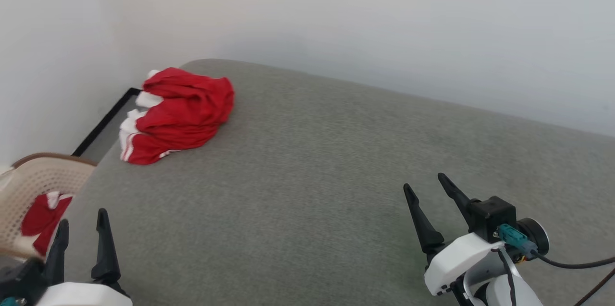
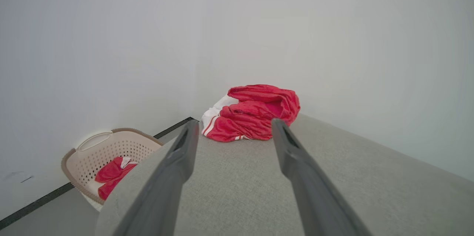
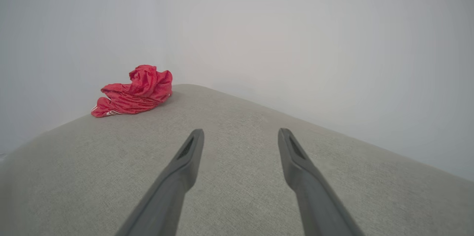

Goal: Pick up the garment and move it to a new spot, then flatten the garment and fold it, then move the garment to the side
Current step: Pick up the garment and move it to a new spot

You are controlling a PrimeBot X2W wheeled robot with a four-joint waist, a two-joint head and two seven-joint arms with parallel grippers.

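Observation:
The garment (image 1: 180, 114) is a crumpled heap of red cloth with white sleeves and striped trim, lying at the far left corner of the grey cushioned surface (image 1: 312, 190). The left wrist view has the garment (image 2: 251, 113) straight ahead, well beyond the fingertips. In the right wrist view the garment (image 3: 135, 91) sits far off at the upper left. My left gripper (image 1: 81, 222) stands open at the lower left, empty. My right gripper (image 1: 425, 183) is open at the lower right, also empty, hovering over the surface.
A beige perforated laundry basket (image 1: 33, 186) stands on the floor left of the surface, with another red and white cloth (image 1: 43, 219) inside; the left wrist view has the basket (image 2: 107, 154) too. White walls close the back and left. A black skirting line (image 1: 103, 123) runs along the floor.

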